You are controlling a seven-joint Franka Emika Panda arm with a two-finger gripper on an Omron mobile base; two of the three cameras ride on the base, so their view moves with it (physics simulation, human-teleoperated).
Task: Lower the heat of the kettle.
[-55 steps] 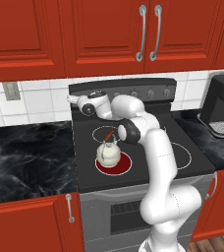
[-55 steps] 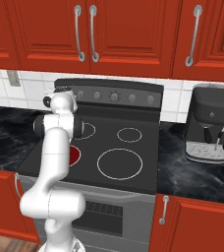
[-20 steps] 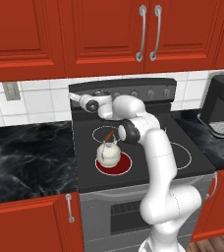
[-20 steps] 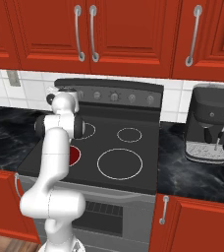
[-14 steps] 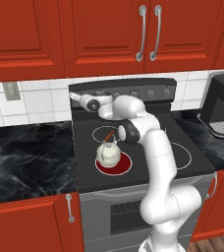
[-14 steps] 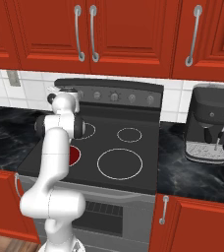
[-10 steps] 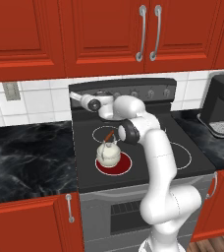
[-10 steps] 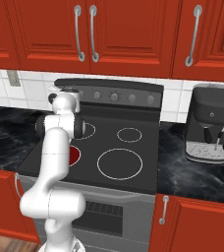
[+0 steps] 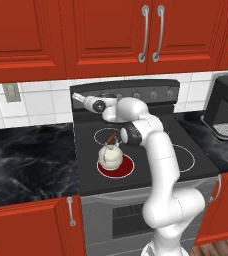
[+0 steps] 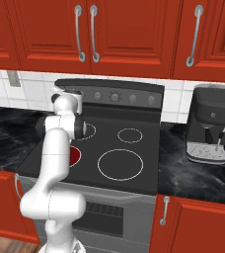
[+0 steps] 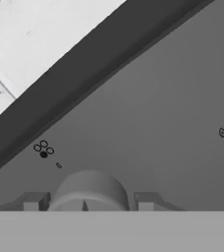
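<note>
Now I am bracketing the far-left knob [image 11: 88, 191] on the stove's back panel [image 9: 151, 92] with the pincer [image 11: 88, 202] spread. I am wanting both fingertips [image 11: 34, 201] pressing its sides before twisting gently, since the kettle [image 9: 110, 156] is sitting on the glowing burner [image 9: 117, 167] at the front-left corner.

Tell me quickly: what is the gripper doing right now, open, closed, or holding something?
Gripper: open, its fingertips either side of a stove knob on the control panel, not closed on it.
</note>
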